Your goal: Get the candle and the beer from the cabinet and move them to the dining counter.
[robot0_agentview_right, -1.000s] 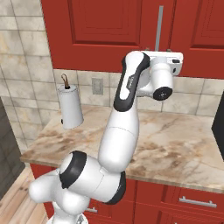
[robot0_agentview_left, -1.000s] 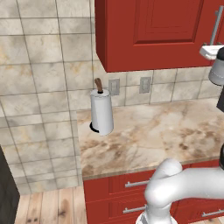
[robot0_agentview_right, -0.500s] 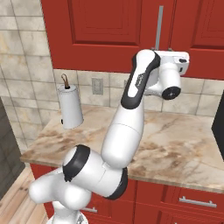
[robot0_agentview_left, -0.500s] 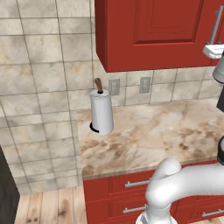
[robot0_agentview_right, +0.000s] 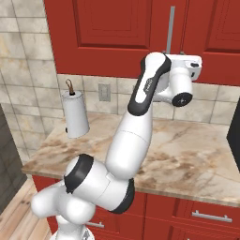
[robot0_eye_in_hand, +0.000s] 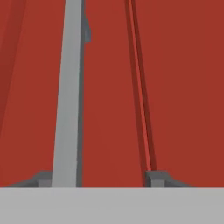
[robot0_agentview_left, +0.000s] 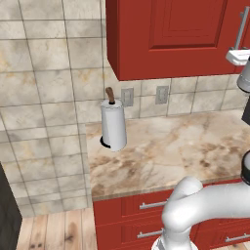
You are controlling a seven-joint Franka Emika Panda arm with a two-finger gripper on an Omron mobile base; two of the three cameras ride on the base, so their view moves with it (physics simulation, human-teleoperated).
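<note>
Here the gripper (robot0_eye_in_hand: 98, 178) sits close against the closed red cabinet (robot0_agentview_right: 117, 33), its finger tips apart on either side of the silver handle, the left tip close by it; whether it is clamped cannot be told.

Robot arm (robot0_agentview_right: 136, 140): glossy white rounded link shells joined by dark grey to black bands at the joints. One upper link carries a dark inset panel with faint lettering. The wrist ends in a white block-shaped housing with a round dark-centred cap.
</note>
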